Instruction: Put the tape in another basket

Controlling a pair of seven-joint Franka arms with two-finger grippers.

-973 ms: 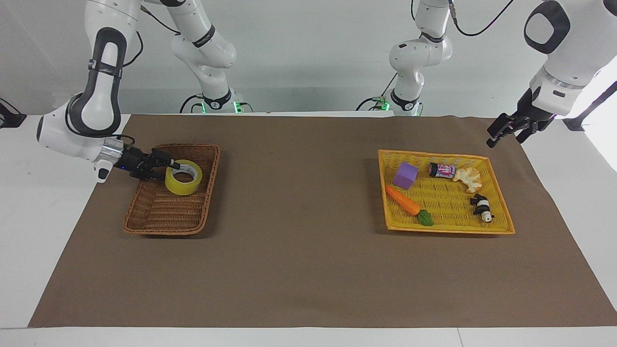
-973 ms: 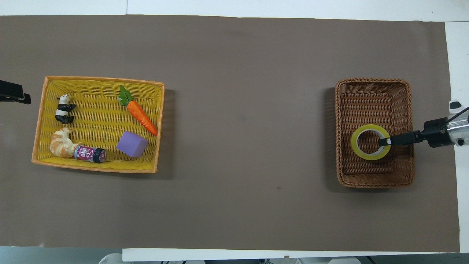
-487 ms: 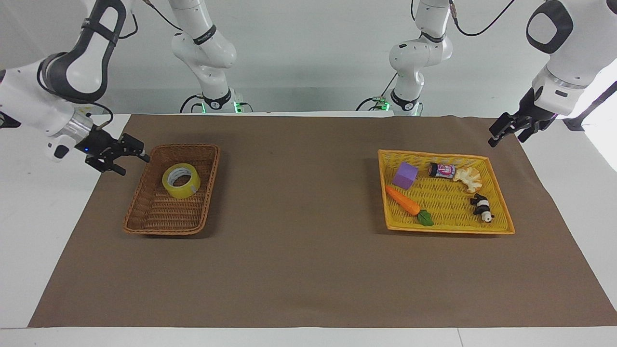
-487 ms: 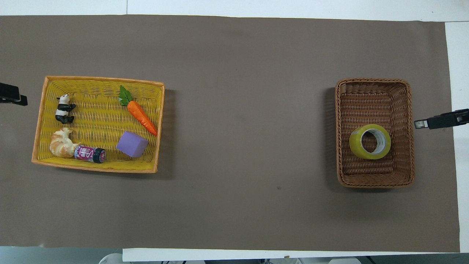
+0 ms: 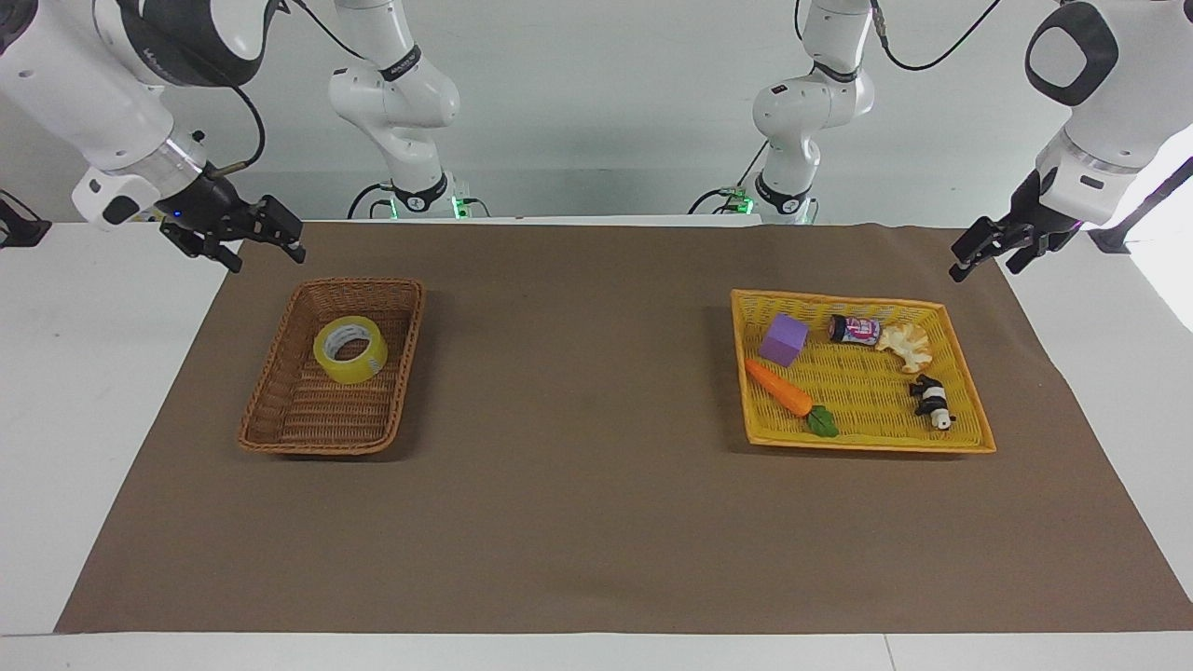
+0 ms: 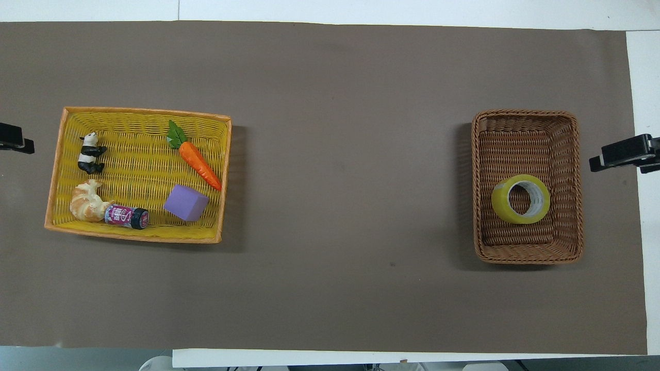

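Observation:
The yellow tape [image 5: 350, 349] lies flat in the dark brown wicker basket [image 5: 280, 410], in the half nearer to the robots; it also shows in the overhead view [image 6: 520, 199], inside the basket [image 6: 526, 255]. My right gripper [image 5: 268, 252] is open and empty, raised over the mat's edge beside the basket at the right arm's end; its tip shows in the overhead view [image 6: 600, 162]. My left gripper [image 5: 983, 267] is open and empty, and waits over the mat's edge at the left arm's end [image 6: 23, 147].
A bright yellow flat basket [image 5: 867, 443] at the left arm's end holds a purple block [image 5: 783, 339], a carrot [image 5: 781, 389], a small can [image 5: 856, 329], a croissant [image 5: 904, 345] and a panda figure [image 5: 930, 401]. Brown mat lies between the baskets.
My right gripper let go of the tape, drew back out of the brown basket and rose toward the robots. The tape settled flat in the basket. The left gripper barely moved.

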